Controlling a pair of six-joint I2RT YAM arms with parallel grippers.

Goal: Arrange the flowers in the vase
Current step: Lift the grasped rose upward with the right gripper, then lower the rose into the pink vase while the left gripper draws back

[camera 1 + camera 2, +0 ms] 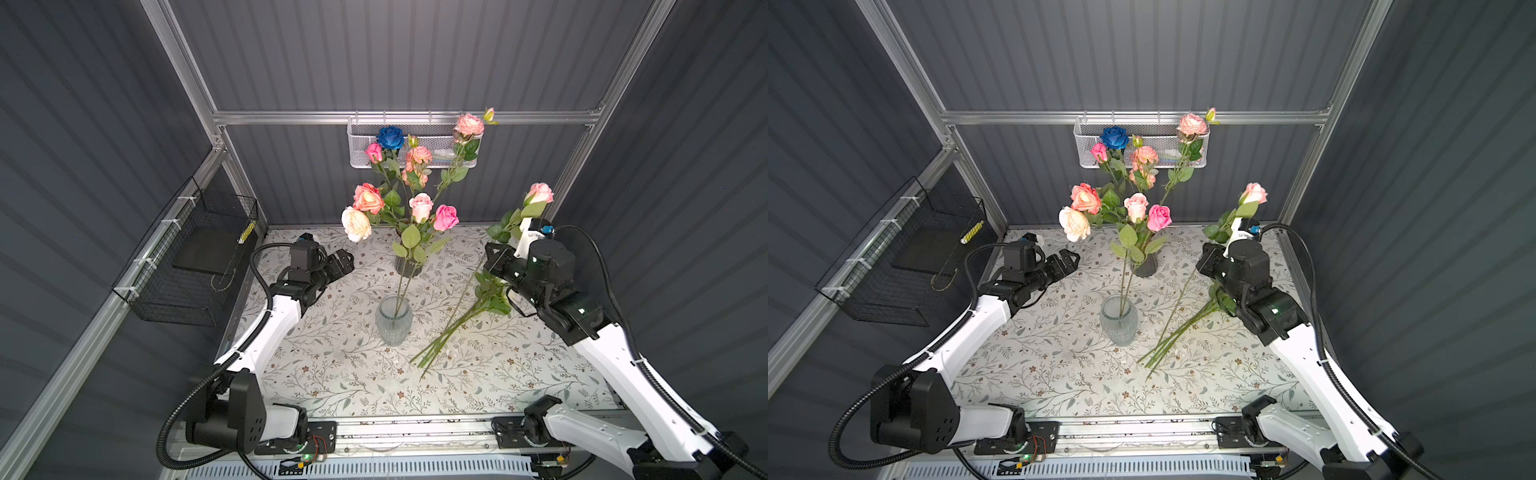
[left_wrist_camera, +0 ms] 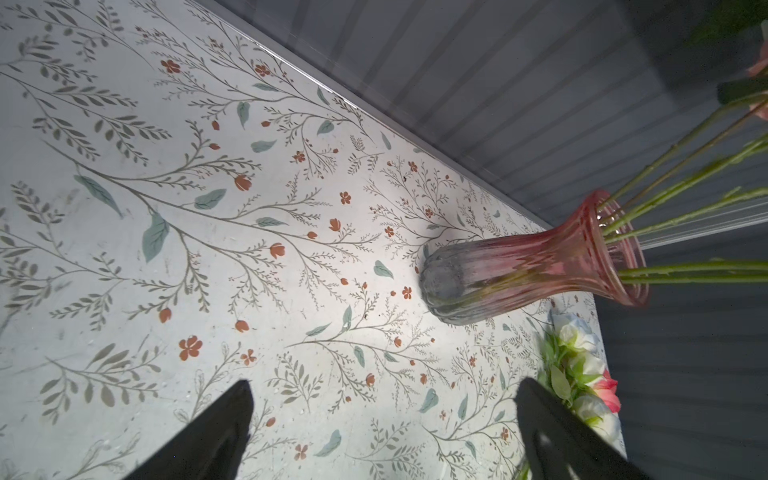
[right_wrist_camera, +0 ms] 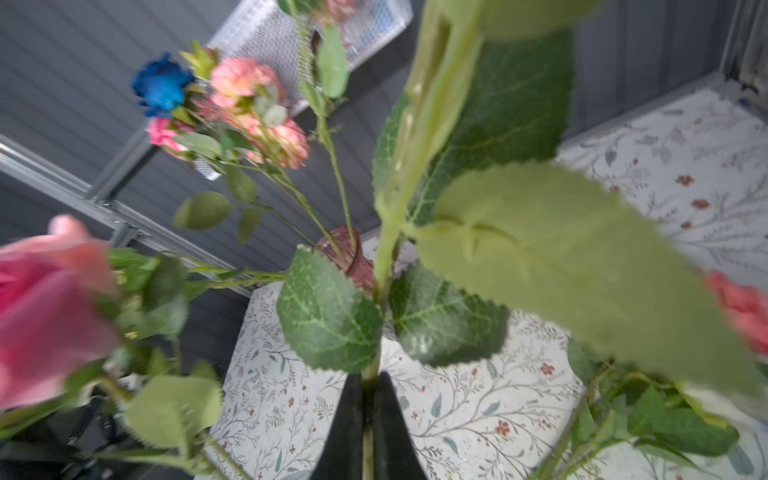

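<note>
On the bench, spare flowers lie beside the clear vase, within reach. The right hand is clamped on the stem of one rose, upright, probably for dropping in. The left hand hovers, spread apart.

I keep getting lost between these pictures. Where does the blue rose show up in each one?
In both top views: the blue rose is near the middle at the back, high in the bunch.
Left wrist view: not in it.
Right wrist view: the rose is towards the upper left of the picture.
Shared landmark: the white mesh basket on the back wall, just behind the rose in those three views.
</note>
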